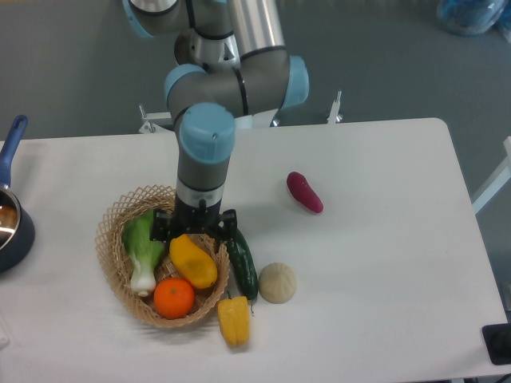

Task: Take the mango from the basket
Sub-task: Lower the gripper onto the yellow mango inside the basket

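Observation:
The mango, a smooth yellow-orange oval, lies in the woven tan basket between a green leafy vegetable and the basket's right rim. An orange sits in front of it. My gripper hangs open directly over the mango's upper end, its dark fingers spread to either side of the fruit. Whether the fingertips touch the mango cannot be told.
A dark green cucumber lies just right of the basket, with a yellow bell pepper and a pale round fruit near it. A purple-red sweet potato lies further right. A blue-handled pot stands at the left edge.

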{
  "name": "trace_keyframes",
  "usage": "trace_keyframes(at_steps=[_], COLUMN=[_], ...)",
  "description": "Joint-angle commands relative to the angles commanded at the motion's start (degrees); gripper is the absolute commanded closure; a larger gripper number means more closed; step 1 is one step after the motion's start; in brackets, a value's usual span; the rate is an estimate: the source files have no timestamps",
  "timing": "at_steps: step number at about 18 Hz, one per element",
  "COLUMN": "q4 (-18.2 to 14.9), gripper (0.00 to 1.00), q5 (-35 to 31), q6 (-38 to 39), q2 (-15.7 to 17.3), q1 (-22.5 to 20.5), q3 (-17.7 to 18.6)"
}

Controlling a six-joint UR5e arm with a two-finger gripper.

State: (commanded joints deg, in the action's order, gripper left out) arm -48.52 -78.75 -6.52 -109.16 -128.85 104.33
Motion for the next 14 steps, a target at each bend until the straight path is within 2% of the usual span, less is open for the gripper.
trace_keyframes(at_steps=[4,14], q4=[0.1,1.3], gripper=[0.00,0.00], q5=[-5.6,-6.1], q6=[2.2,4.1], q2=[-2.4,-4.5], q1=[1.7,2.8], q3=[-0.1,-0.3])
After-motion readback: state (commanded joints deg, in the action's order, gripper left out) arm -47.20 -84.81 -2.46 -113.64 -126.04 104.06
